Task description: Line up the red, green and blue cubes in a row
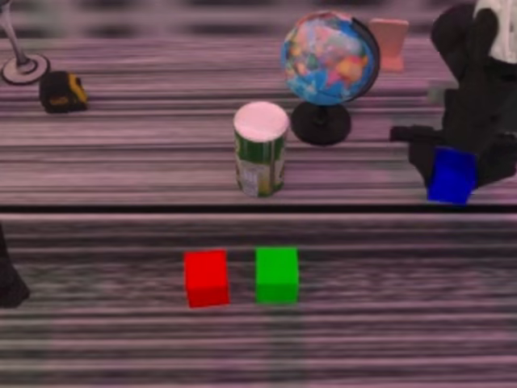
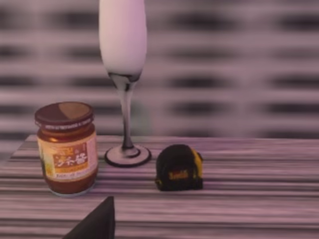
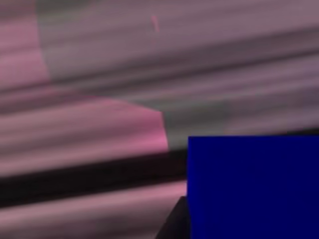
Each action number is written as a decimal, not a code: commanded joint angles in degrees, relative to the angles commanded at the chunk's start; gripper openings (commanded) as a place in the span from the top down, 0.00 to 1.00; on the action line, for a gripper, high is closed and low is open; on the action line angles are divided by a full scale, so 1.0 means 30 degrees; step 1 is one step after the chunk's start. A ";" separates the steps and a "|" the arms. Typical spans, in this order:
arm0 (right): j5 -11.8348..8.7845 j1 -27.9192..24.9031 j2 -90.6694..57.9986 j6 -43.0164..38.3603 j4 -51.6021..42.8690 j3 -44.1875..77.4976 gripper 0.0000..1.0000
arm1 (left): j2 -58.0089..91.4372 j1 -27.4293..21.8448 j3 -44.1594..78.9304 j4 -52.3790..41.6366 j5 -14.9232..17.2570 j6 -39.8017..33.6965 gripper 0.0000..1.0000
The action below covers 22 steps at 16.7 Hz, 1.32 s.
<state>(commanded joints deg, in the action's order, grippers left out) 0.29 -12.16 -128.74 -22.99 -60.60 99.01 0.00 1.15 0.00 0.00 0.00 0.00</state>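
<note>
The red cube and the green cube sit side by side on the front middle of the table, a small gap between them. The blue cube is at the right, held in my right gripper, which is shut on it. In the right wrist view the blue cube fills the near corner, with one dark finger against its side. My left arm is parked at the left edge. One of its fingers shows with nothing beside it.
A white-topped green can stands behind the two cubes, with a globe behind it to the right. A wine glass and a black-and-yellow tape measure are at the back left. A sauce jar stands near them.
</note>
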 joint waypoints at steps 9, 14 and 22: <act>-0.0012 -0.0255 0.0808 -0.0147 -0.1451 0.0751 1.00 | 0.0000 0.0000 0.0000 0.0000 0.0000 0.0000 0.00; -0.0014 -0.3473 0.2719 -0.2043 -0.1080 -0.1498 1.00 | 0.0000 0.0000 0.0000 0.0000 0.0000 0.0000 0.00; -0.0017 -0.8189 0.5525 -0.4780 -0.0531 -0.4795 1.00 | 0.0000 0.0000 0.0000 0.0000 0.0000 0.0000 0.00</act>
<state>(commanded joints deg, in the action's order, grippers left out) 0.24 -36.72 -112.16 -37.33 -62.20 84.63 0.00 1.15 0.00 0.00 0.00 0.00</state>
